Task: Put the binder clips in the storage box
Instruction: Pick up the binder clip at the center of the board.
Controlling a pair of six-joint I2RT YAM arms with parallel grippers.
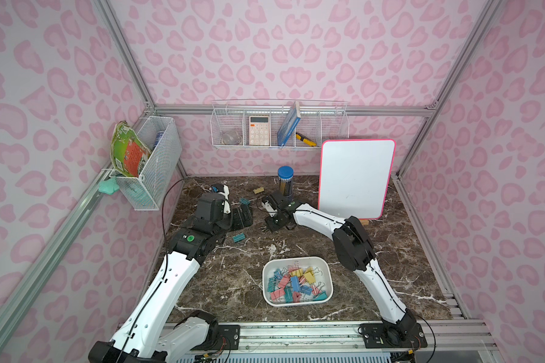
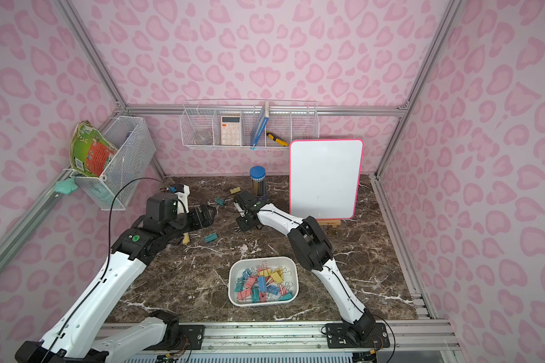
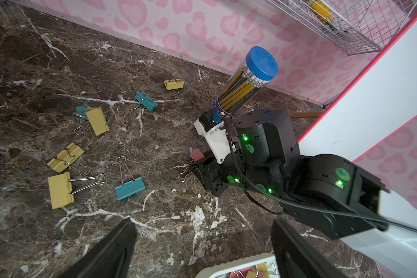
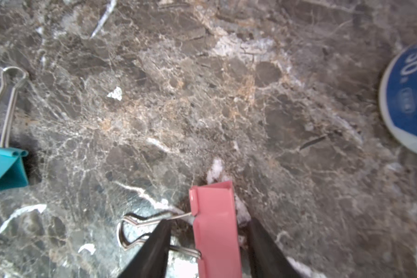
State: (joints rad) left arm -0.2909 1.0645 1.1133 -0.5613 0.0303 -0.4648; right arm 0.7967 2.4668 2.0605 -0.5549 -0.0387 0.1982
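Lying loose: binder clips (image 3: pixel 129 188), four yellow, three teal, one pink.

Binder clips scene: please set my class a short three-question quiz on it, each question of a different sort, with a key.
1. True or false: the left gripper holds a binder clip.
2. Which colour of clip lies between the fingers of the right gripper? A teal, B pink, C yellow.
3. Short answer: which holds more binder clips, the storage box or the table?
Key: 1 false, its jaws stand wide apart with nothing between them. 2 B, the pink clip. 3 the storage box.
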